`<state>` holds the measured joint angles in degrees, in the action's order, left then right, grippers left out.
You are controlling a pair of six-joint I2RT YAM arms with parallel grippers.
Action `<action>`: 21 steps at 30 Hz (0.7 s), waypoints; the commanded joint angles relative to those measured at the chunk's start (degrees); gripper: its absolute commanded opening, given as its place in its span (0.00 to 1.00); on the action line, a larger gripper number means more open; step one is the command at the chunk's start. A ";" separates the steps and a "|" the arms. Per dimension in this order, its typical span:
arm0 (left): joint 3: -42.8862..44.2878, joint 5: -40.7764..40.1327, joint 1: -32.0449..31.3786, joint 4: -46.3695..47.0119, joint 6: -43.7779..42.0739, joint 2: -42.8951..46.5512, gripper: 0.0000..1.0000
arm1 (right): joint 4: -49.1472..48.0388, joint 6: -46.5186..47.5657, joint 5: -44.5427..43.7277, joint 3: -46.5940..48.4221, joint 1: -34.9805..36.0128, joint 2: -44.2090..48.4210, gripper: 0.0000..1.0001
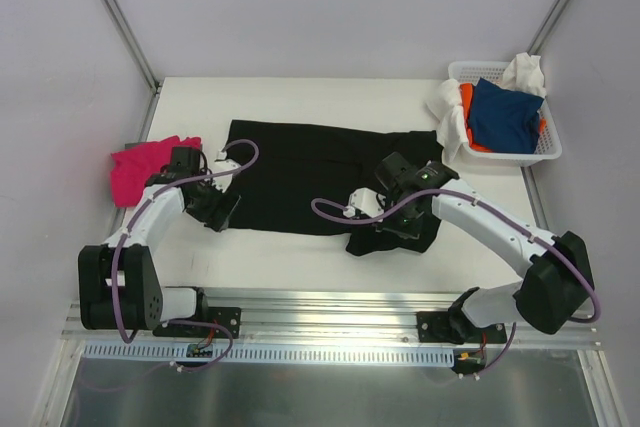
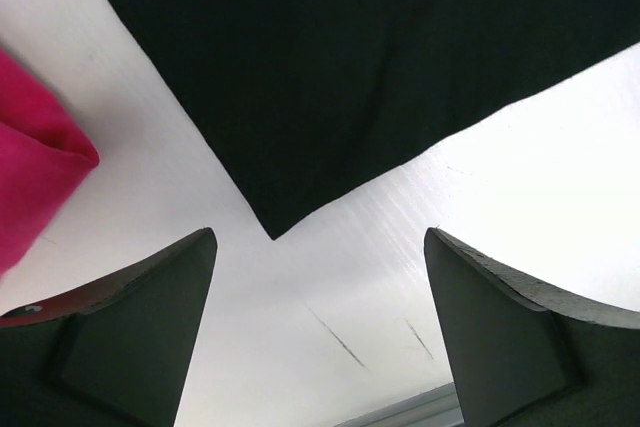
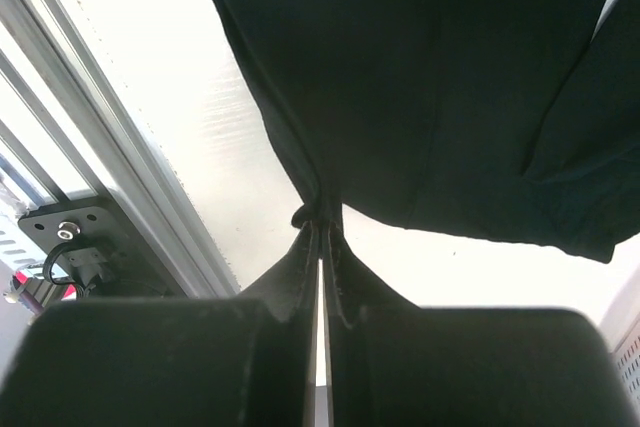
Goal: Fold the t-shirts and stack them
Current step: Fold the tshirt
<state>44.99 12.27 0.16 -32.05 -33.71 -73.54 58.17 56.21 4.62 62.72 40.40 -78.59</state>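
Right gripper (image 3: 320,225) pinches the black t-shirt (image 1: 300,172) at its near right edge; left gripper (image 2: 320,247) spread wide over its near left corner; pink t-shirt (image 1: 140,169) lies left.

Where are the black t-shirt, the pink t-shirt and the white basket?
black t-shirt (image 1: 300,172), top external view, middle of the spread cloth.
pink t-shirt (image 1: 140,169), top external view, centre of the bundle.
white basket (image 1: 515,158), top external view, its near wall.
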 commanded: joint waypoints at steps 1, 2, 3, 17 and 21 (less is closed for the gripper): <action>-0.61 2.75 1.77 -0.90 2.77 -1.17 0.85 | 1.15 -0.04 -0.93 2.67 -0.50 -0.43 0.01; -0.61 3.28 2.20 -0.73 3.65 -1.43 0.84 | 1.07 0.04 -1.11 2.76 -0.50 -0.60 0.01; -0.69 3.81 2.82 -0.73 4.00 -1.87 0.83 | 1.07 0.04 -1.37 2.93 -0.50 -0.78 0.01; 0.88 11.72 10.47 -2.75 7.09 -11.62 0.72 | 0.89 0.22 -2.34 4.17 -1.29 -1.74 0.01; 2.64 12.60 11.79 -3.63 6.64 -14.09 0.70 | 0.63 0.22 -2.51 4.08 -1.55 -1.74 0.01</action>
<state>46.52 22.11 11.05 -33.67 -26.96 -85.54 57.98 56.21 3.18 64.62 39.29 -80.36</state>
